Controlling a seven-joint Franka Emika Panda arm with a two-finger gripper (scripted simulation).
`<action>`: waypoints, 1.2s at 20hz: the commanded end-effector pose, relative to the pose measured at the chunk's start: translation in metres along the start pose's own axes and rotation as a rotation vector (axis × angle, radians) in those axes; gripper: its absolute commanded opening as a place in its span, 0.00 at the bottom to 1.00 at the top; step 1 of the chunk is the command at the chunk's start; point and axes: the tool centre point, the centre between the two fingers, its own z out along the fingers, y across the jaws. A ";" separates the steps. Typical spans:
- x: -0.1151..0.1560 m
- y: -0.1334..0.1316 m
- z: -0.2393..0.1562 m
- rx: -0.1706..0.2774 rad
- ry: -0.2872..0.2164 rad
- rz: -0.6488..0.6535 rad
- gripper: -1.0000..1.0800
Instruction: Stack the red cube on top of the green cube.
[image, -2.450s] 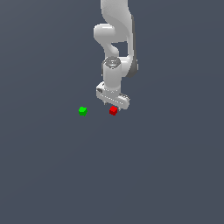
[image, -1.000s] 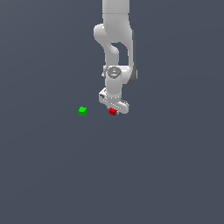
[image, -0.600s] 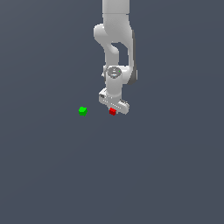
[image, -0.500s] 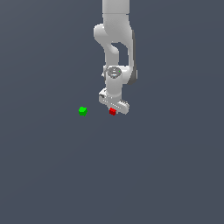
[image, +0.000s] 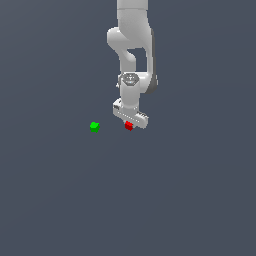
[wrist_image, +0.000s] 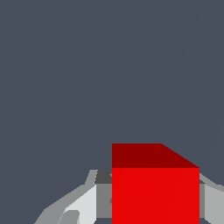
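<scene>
Landmark: the small, plain bright green cube (image: 94, 127), resting alone on the flat dark grey table (image: 65, 200).

Exterior view only: the white arm (image: 133, 45) coming down from the upper edge, its white pincer (image: 129, 123) pointing downward, and the green cube; the green cube does not appear in the wrist view.

Wrist view only: a close look at the small, plain bright red cube (wrist_image: 155, 188), with pale grey fingers (wrist_image: 83, 203) showing on both sides of it.

Red cube: to the exterior view's right of the green cube (image: 129, 126), near it but clearly apart, at about the same height in the picture.

Red cube and pincer: the cube sits between the fingers, right under the pincer's body.

Pincer state: narrowed around the red cube, holding it.

Contact with table: cannot tell whether the red cube rests on it or hangs just above.
</scene>
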 end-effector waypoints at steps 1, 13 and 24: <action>0.000 0.000 -0.010 0.001 0.001 0.000 0.00; 0.001 0.000 -0.070 0.000 0.001 0.001 0.00; 0.003 0.004 -0.076 0.000 0.002 0.001 0.00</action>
